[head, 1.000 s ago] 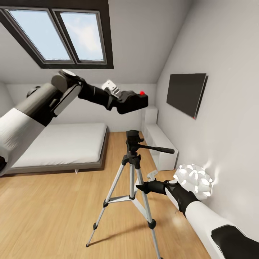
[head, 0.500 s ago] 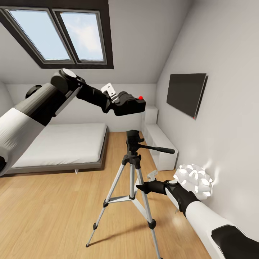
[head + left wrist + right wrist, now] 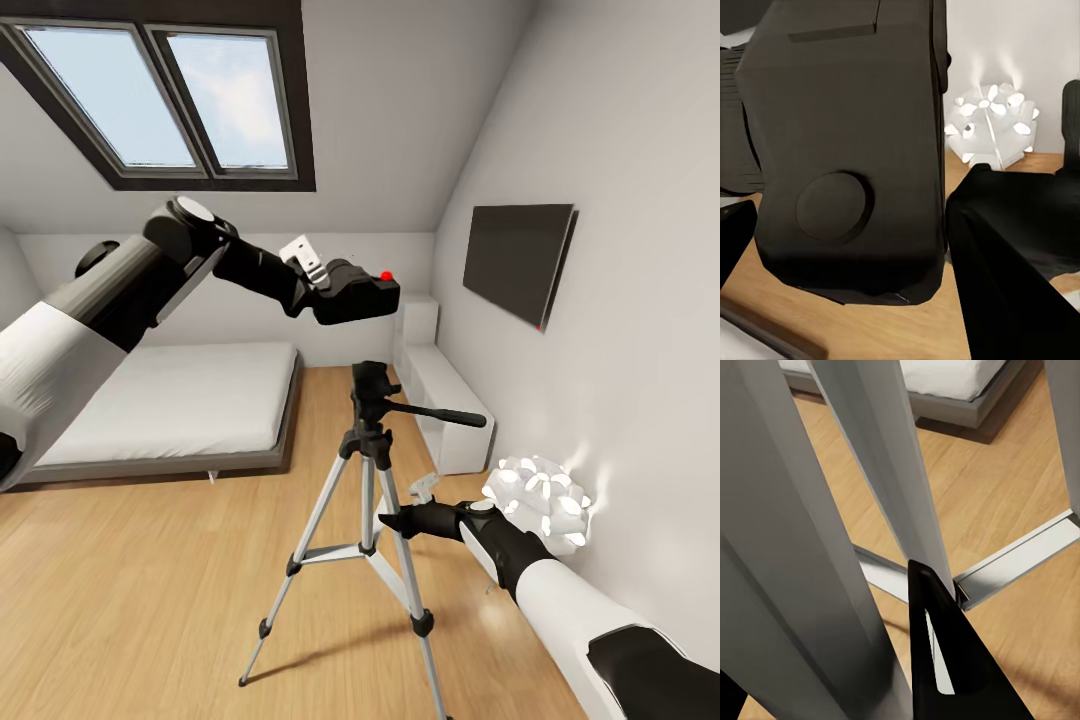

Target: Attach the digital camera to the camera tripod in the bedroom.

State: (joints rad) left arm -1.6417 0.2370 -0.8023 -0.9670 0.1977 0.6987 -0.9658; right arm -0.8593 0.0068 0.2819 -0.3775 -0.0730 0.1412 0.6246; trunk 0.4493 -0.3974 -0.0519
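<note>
Above the camera tripod (image 3: pixel 368 470) head, the digital camera (image 3: pixel 358 296) clamped in the left end effector (image 3: pixel 345 295), apart from it.

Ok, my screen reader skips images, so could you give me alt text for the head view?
The left hand holds a black camera above a tripod on a bedroom's wood floor. The right hand is at a tripod leg, beside a white lamp.
</note>
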